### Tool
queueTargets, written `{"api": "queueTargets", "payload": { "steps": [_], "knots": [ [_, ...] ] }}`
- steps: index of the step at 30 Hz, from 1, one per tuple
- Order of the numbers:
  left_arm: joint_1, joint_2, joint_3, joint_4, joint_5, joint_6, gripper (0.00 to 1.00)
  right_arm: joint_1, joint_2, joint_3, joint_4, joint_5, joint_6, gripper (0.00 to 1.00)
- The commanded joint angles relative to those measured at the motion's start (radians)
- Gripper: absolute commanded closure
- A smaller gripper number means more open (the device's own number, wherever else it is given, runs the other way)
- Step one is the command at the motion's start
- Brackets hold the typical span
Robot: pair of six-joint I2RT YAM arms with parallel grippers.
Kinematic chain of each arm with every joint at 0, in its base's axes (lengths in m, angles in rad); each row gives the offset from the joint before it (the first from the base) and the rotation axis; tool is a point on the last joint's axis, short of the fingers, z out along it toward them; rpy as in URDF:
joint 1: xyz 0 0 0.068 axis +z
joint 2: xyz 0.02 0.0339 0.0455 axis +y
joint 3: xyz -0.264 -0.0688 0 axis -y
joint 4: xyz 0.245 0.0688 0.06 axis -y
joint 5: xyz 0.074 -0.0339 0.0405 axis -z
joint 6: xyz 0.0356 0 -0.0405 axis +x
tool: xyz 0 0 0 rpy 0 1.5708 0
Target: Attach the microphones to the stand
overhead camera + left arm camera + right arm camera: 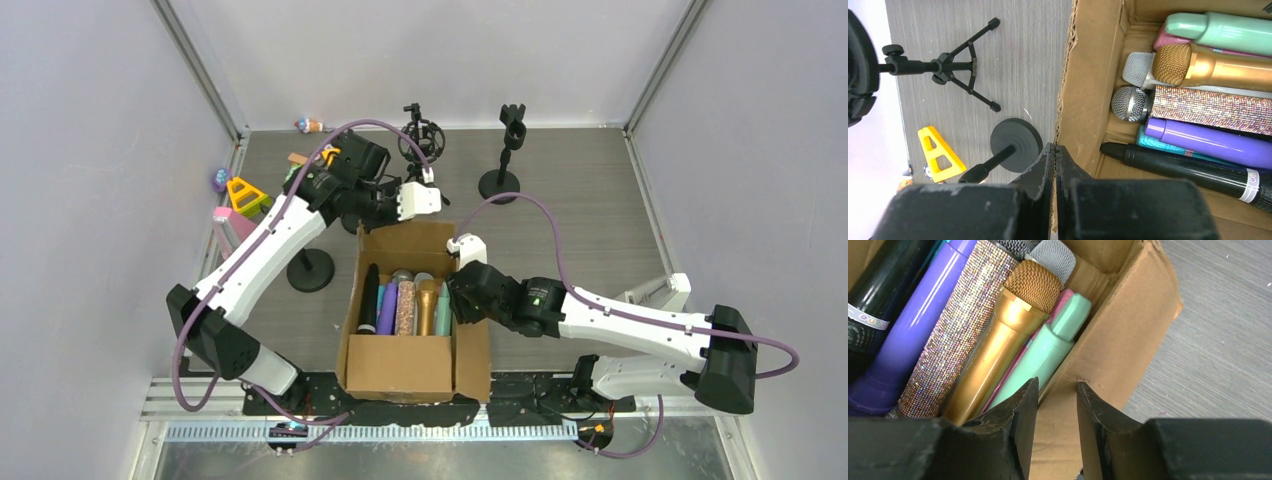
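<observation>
Looking down from the top cam, I had both arms on the cardboard box (400, 366) rather than on any mic. I judged that was to steady or shift the box before picking. The L gripper (1055, 149) was pinched fully closed on the edge of the far box wall, by the mic heads, w/ only thin cardboard between its fingers. The R gripper (1057, 383) sat astride the right-hand wall, jaws part open w/ a clear gap, one finger inside the box and one outside. I couldn't see it clamping the card, so I counted it as holding nothing. The microphones (405, 305) were all in the box, lying side by side, heads toward the far end, none on a stand. On the L wrist cam I read them across: black mic (1193, 167), cyan mic (1158, 146) mostly buried under the purple mic (1208, 140), silver-glitter mic (1208, 105), white mic (1138, 67) w/ a grey mesh head, gold mic (1218, 67) on top, pink mic (1165, 40) barely showing, and mint mic (1228, 30) by the R wall. The stands stood outside on the table (580, 200): a round-base stand (498, 184) at the back and a tripod stand (422, 140) beside it. A yellow triangular piece (938, 152) lay off to the L, prob. no part of the job.
</observation>
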Motion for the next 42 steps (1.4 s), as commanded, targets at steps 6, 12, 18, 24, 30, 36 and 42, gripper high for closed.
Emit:
{"api": "queueTargets", "payload": {
  "steps": [6, 12, 18, 24, 30, 36, 42],
  "knots": [
    [0.0, -0.142, -0.091, -0.032, 0.007, -0.024, 0.63, -0.01, 0.008, 0.092, 0.117, -0.014, -0.071, 0.59],
    [-0.007, -0.152, -0.135, 0.023, 0.053, -0.013, 0.15, -0.01, -0.008, 0.069, 0.112, -0.014, -0.058, 0.5],
    [-0.008, -0.088, -0.109, 0.086, 0.048, -0.005, 0.0, -0.01, -0.021, 0.056, 0.095, -0.009, -0.052, 0.48],
    [-0.006, -0.031, -0.093, 0.075, 0.06, 0.041, 0.0, -0.01, -0.053, 0.023, 0.086, -0.005, -0.038, 0.4],
    [-0.005, 0.007, -0.073, 0.019, 0.078, 0.08, 0.1, -0.011, -0.06, 0.026, 0.039, -0.021, 0.005, 0.34],
    [-0.005, 0.018, -0.064, -0.053, 0.107, 0.106, 0.42, -0.011, -0.011, 0.039, 0.008, -0.051, 0.034, 0.31],
    [-0.006, 0.032, -0.043, -0.099, 0.095, 0.122, 0.73, -0.011, -0.015, 0.041, 0.008, -0.039, 0.031, 0.32]
  ]
}}
